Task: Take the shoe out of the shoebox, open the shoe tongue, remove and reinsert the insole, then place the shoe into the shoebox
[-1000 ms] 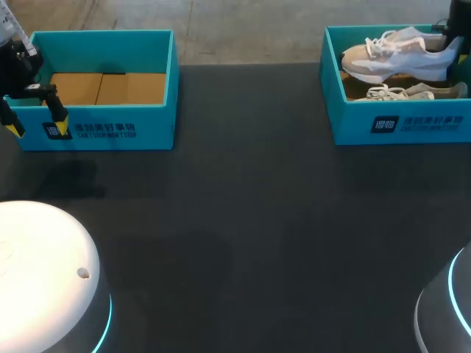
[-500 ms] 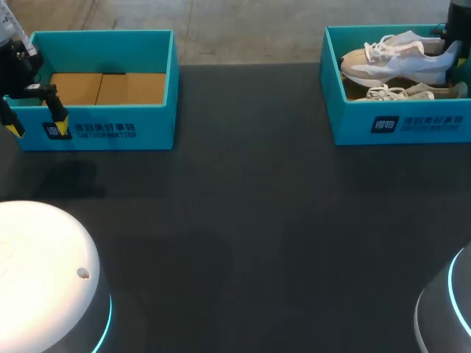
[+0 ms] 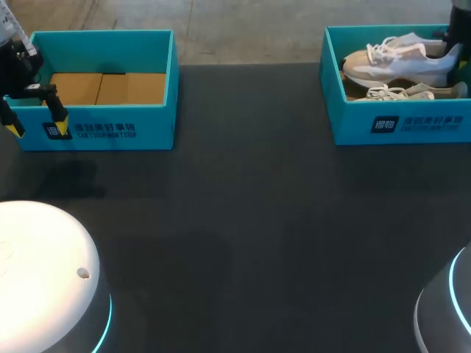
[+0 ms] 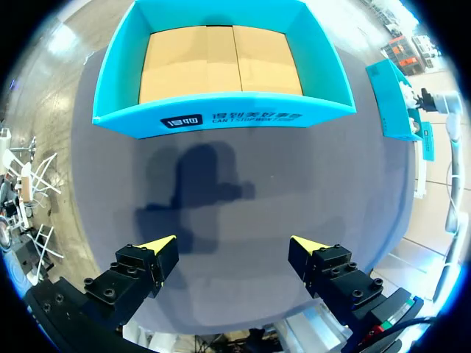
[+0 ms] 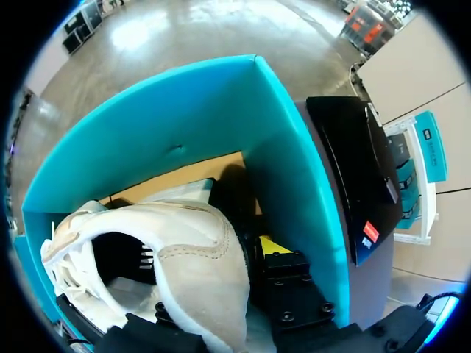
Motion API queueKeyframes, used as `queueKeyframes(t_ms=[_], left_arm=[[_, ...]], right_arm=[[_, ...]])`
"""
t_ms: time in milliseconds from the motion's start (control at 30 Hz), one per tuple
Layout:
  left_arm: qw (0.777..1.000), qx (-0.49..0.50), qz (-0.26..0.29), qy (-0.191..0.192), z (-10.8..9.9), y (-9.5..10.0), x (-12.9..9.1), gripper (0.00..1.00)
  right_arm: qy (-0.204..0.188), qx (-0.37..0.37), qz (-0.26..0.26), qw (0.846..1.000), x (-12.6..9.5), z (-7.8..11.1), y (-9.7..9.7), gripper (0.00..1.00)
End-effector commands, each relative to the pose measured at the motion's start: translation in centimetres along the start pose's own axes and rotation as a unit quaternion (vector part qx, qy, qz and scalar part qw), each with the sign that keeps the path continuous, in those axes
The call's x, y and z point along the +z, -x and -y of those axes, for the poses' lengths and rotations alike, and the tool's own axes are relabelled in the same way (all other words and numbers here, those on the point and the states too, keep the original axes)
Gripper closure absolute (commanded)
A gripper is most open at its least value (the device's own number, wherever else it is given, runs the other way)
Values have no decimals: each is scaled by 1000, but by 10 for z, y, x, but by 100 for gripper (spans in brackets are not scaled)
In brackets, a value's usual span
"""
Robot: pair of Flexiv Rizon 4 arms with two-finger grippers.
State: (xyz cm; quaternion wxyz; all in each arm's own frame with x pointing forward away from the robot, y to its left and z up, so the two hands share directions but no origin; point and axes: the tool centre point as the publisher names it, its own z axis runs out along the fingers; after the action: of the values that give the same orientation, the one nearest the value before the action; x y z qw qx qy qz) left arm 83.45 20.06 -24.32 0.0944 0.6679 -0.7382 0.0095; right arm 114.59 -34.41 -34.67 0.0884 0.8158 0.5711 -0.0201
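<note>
Head view: the white shoe (image 3: 397,62) lies in the far-right shoebox (image 3: 401,126), on top of a second shoe (image 3: 412,92). The right gripper (image 5: 221,265) pinches its heel, and the box's walls close it in. At far left, the left gripper (image 4: 232,254) hangs spread just in front of the other box (image 3: 103,129).

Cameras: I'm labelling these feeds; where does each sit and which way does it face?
Head view: fixed above and behind, looking down on the table; shows left gripper and right arm.
Left wrist view: on the left wrist, facing the empty left shoebox; left gripper open.
Right wrist view: on the right wrist, inside the right shoebox; right gripper holds the shoe.
Head and left wrist views share the left shoebox.
</note>
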Motion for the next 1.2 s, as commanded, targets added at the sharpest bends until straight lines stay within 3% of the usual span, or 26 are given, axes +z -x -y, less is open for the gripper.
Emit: queueKeyframes(t_ms=[33,1200], left_arm=[[1000,0,1,0,-1,0,0,0],[1000,0,1,0,-1,0,0,0]], right_arm=[[-5,-4,-1,1000,6,-5,-5,100],[-26,-26,-10,999,41,-8,-9,100]])
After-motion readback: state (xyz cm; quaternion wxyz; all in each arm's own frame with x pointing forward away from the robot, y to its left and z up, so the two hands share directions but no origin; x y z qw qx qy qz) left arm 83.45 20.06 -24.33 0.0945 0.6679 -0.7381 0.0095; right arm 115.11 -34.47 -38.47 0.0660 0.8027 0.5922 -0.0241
